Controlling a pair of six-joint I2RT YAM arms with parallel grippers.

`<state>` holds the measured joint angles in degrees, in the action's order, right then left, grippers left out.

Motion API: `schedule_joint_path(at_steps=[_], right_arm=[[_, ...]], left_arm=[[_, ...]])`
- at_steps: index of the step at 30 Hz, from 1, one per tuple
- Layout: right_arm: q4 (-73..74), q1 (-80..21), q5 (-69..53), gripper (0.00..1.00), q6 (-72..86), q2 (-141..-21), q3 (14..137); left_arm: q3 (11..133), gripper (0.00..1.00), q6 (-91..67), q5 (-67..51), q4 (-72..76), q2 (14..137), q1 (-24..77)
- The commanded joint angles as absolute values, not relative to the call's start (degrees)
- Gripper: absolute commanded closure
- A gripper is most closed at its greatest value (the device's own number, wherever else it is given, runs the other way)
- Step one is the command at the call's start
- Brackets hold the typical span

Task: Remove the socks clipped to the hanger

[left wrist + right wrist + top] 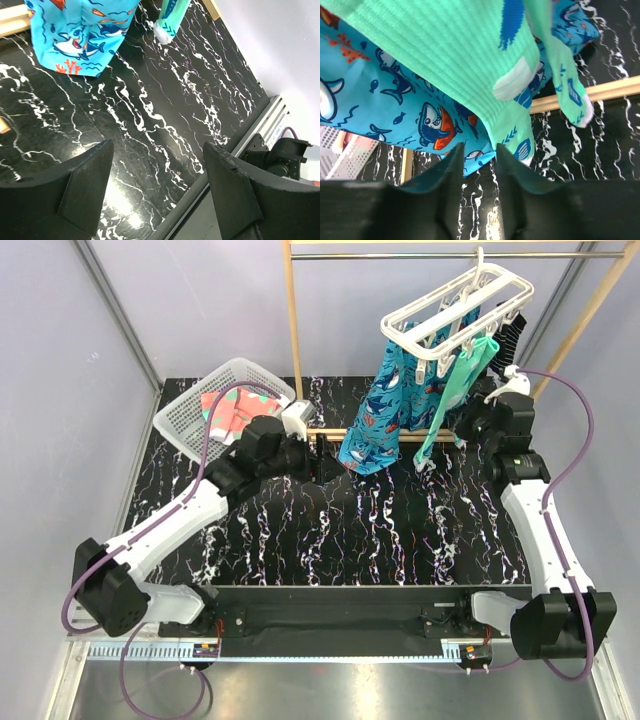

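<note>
Noted right hand (479,148) nearly pressed together at green sock (435,55) hem below hanger (408,338), hold unclear; could slip off on pulling, bite shallow.

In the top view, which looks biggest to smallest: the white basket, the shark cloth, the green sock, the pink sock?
1. White basket and shark cloth, about alike.
2. Green sock.
3. Pink sock, partly hidden.

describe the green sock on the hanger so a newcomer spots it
At the back of the table stands a tall wooden rack with a white slatted hanger on its rail. The teal-green sock dangles from it, right of the blue shark-print cloth: ribbed green with white marks, no sharks.
</note>
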<state>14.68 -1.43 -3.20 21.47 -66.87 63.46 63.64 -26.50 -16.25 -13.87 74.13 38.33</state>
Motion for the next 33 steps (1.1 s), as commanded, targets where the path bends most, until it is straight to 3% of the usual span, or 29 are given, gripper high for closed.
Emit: schedule_joint_path(at_steps=[1, 5, 7, 18, 21, 22, 25, 26, 33], right_arm=[[9.59, -1.58, -8.78, 0.59, 21.09, -68.28, 61.97], [3.0, -2.37, -7.93, 0.38, 19.78, -70.75, 59.33], [1.5, -2.99, -6.42, 0.34, 18.99, -72.94, 59.06], [-3.86, -3.78, -0.97, 0.36, 18.54, -80.33, 59.85], [-4.57, -3.95, -0.7, 0.49, 18.9, -81.12, 59.68], [-4.05, -3.96, -0.79, 0.64, 18.98, -81.04, 59.85], [0.43, -3.87, -1.23, 0.86, 20.03, -79.46, 62.04], [3.05, -3.87, -1.93, 0.99, 20.3, -79.02, 62.83], [18.01, -3.87, -10.71, 1.0, 24.07, -69.19, 65.39]], left_arm=[[66.62, 0.23, -28.39, -16.87, -8.53, 74.36, 38.93], [66.62, 0.23, -28.04, -16.44, -8.88, 73.39, 39.11], [66.45, 0.23, -27.78, -15.65, -9.75, 73.04, 39.11], [65.04, 0.23, -27.51, -13.54, -10.81, 69.96, 39.02], [64.86, 0.23, -27.86, -13.62, -10.72, 70.05, 39.11], [64.69, 0.23, -27.86, -13.62, -10.64, 69.87, 39.2], [63.99, 0.23, -27.51, -13.1, -10.37, 69.44, 39.46], [63.98, 0.23, -27.25, -12.57, -10.55, 69.35, 39.64], [65.21, 0.22, -26.54, -10.99, -9.33, 69.96, 42.09]])
